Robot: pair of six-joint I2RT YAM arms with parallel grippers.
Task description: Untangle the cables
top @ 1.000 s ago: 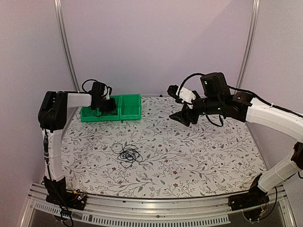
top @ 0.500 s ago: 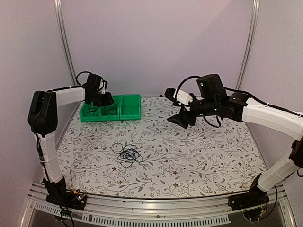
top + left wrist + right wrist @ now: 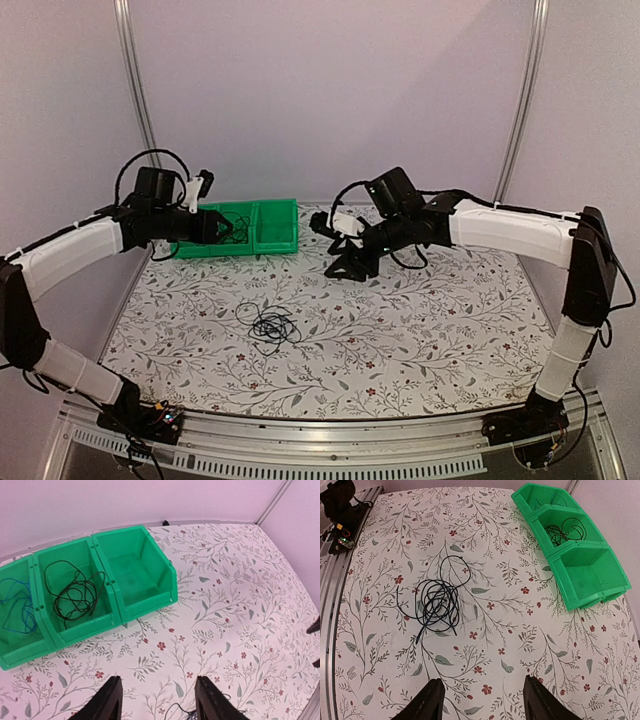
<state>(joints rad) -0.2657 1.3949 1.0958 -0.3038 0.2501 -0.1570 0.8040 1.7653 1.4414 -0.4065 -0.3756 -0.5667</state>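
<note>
Your left fingers [image 3: 107, 702] stand spread and empty, drawn back from the green bin [image 3: 150, 605], with one cable [image 3: 75, 595] now lying in its middle compartment. Your right fingers [image 3: 431, 700], also spread and empty, have swung left toward the remaining cables [image 3: 437, 605], tangled near the middle of the bench [image 3: 545, 645]: likely next.

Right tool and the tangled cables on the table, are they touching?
Apart. The right wrist view shows the right tool open and empty, with bare patterned tablecloth between its fingertips and the tangled cables.
</note>
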